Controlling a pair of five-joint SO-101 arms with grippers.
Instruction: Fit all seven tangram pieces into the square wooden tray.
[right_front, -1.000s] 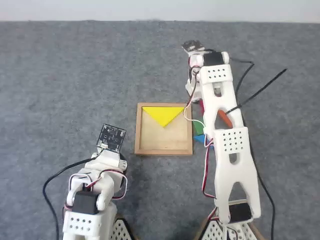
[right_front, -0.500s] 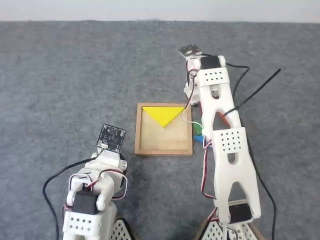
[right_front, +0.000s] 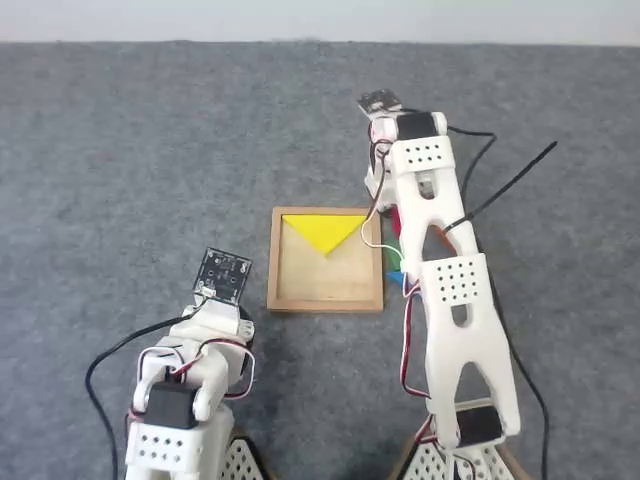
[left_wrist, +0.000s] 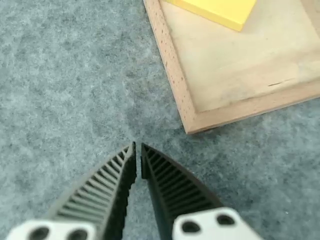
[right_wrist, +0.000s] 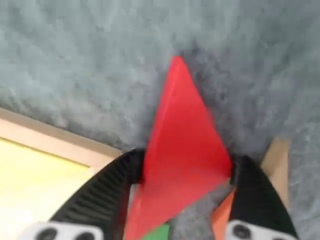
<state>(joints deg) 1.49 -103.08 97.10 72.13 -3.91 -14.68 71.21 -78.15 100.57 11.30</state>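
1. A grey, carpet-like cover (right_front: 150, 150) spreads over the whole tabletop. A pale strip of wall runs behind the tabletop's far edge.
2. The small dark board (right_front: 223, 275) on the left arm's wrist carries marks too small to read.
3. The square wooden tray (right_front: 273, 262) lies flat near the middle of the tabletop.
4. It holds one piece, a yellow triangle (right_front: 322, 232). The triangle's long side lies along the tray's far rim and its tip points toward the tray's centre.
5. The right gripper (right_wrist: 187, 167) is beside the tray's far right corner. Its two fingers (right_wrist: 107, 187) are clamped on a red triangle (right_wrist: 182, 125), one on each side. Whether that piece touches the cover cannot be told.
6. A green piece (right_front: 394, 256) and a blue piece (right_front: 396, 277) lie on the cover just beside the tray's right rim, partly under the right arm.
7. An orange piece (right_wrist: 221, 220) sits close to the red triangle.
8. The left gripper (left_wrist: 137, 147) is over the grey cover near the tray's near left corner, toward the tabletop's near edge. Its toothed fingers are pressed together on nothing.
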